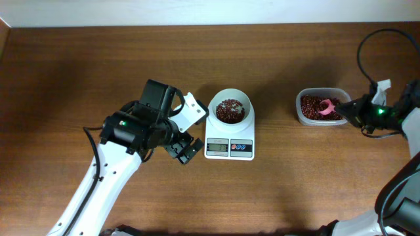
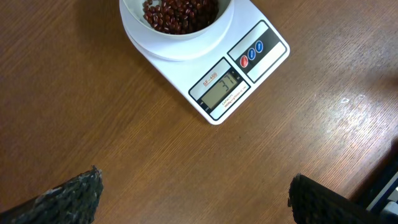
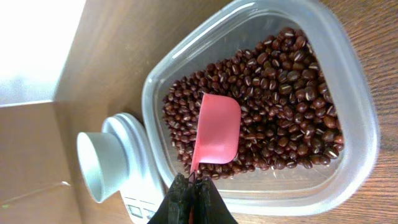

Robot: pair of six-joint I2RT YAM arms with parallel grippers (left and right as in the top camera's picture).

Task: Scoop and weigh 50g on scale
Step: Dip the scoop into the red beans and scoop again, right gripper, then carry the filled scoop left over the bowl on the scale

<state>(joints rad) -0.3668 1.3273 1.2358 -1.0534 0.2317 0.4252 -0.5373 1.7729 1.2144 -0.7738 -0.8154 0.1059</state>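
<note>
- Your left claw [image 1: 191, 131] sits left of centre in the overhead view, jaws spread wide and holding nothing, just beside the scale [image 1: 230, 148] on the wooden surface [image 1: 295, 196].
- On the scale, mid-frame, stands a white bowl [image 1: 248, 105] already carrying a shallow layer of beans.
- Most of the beans [image 1: 314, 103] lie in the clear tub [image 1: 298, 111] at the right, well apart from the scale.
- They look small, hard and loose, so expect them to roll and scatter. Don't pinch them; carry them in the pink scoop [image 3: 217, 134].
- The scoop looks like light, stiff plastic. It rests tipped on its side with its mouth dug into the heap.
- Your right claw [image 3: 189, 193], far right, is clamped shut on the scoop's thin handle end. Tilt gently, because that narrow hold may twist.
</note>
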